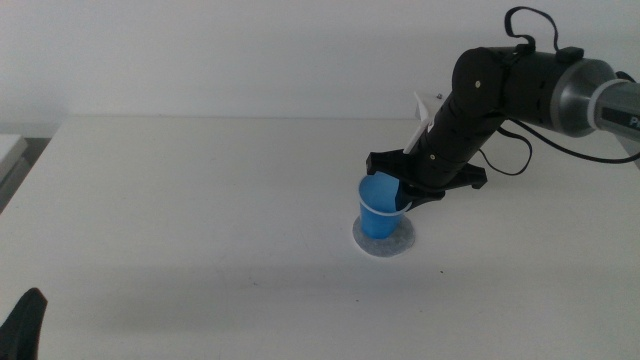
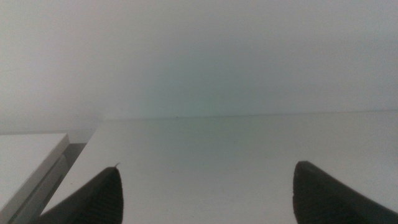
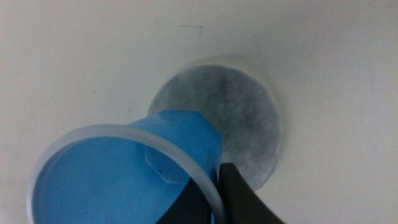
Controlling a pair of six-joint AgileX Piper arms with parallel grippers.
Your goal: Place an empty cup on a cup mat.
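Observation:
The blue cup (image 1: 380, 205) hangs slightly tilted over the grey cup mat (image 1: 385, 241), right of the table's middle. Its base is on or just above the mat; I cannot tell which. My right gripper (image 1: 405, 195) is shut on the cup's rim, one jaw inside and one outside. In the right wrist view the cup (image 3: 124, 174) is empty, and the mat (image 3: 242, 106) lies partly under its base, with my right gripper (image 3: 217, 193) pinching the pale rim. My left gripper (image 2: 205, 193) is open and empty; it waits at the bottom left corner (image 1: 25, 325).
The white table (image 1: 200, 200) reaches to a pale wall at the back. A white ledge (image 1: 10, 150) stands off the table's left edge and also shows in the left wrist view (image 2: 31, 155). A black cable (image 1: 525, 150) loops around the right arm.

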